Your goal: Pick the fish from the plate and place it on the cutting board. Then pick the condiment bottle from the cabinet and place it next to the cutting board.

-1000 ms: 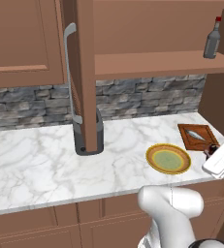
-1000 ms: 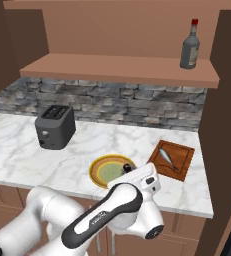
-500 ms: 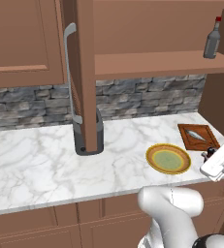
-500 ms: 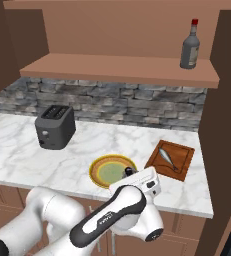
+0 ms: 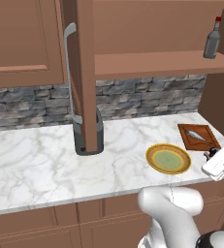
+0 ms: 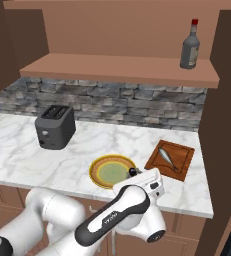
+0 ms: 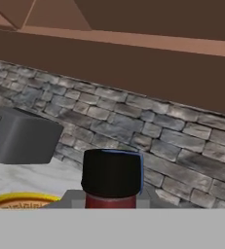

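My gripper (image 7: 111, 199) is shut on the condiment bottle (image 7: 112, 172), whose black cap and dark-red body stand between the fingertips. In the base views the gripper (image 5: 211, 156) (image 6: 133, 173) hangs low over the counter's front edge, between the plate (image 5: 150, 158) (image 6: 94, 168) and the cutting board (image 5: 208, 132) (image 6: 183, 157). The silver-grey fish (image 5: 196, 134) (image 6: 167, 156) lies on the cutting board. The plate has nothing on it. The cabinet shelf (image 5: 157, 63) runs above, with its door (image 5: 82, 72) swung open.
A taller grey bottle with a red cap (image 5: 212, 39) (image 6: 190, 46) stands on the shelf at the right. A dark toaster (image 6: 55, 127) (image 7: 19, 136) sits on the marble counter left of the plate. A stone backsplash lines the wall behind.
The hand with the bottle has sunk a little lower toward the counter's front edge. Fish, plate and board have not moved.
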Available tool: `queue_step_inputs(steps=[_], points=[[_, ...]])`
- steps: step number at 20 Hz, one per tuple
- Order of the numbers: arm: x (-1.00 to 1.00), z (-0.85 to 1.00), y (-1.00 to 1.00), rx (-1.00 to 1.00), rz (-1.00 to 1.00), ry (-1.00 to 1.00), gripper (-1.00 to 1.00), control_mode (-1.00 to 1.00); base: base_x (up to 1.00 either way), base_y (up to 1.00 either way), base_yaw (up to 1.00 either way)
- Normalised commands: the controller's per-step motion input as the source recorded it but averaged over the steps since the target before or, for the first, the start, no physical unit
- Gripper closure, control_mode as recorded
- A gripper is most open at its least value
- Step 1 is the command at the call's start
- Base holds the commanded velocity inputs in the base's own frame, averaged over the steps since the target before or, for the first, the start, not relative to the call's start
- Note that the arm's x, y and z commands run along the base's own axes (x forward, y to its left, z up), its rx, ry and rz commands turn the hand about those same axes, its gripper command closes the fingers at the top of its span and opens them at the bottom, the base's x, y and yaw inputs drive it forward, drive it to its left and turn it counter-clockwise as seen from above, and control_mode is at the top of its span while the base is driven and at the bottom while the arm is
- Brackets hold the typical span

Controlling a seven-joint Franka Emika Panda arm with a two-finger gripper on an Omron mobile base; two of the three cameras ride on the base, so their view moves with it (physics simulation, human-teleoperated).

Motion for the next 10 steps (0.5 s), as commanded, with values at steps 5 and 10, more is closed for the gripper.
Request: queue_step_inputs(steps=[5,10], points=[[0.09,-0.16,0.00,0.01,0.00,0.01,1.00,-1.00,0.00,0.00,0.00],[0.08,-0.17,0.09,0.07,0.00,0.06,1.00,-1.00,0.00,0.00,0.00]])
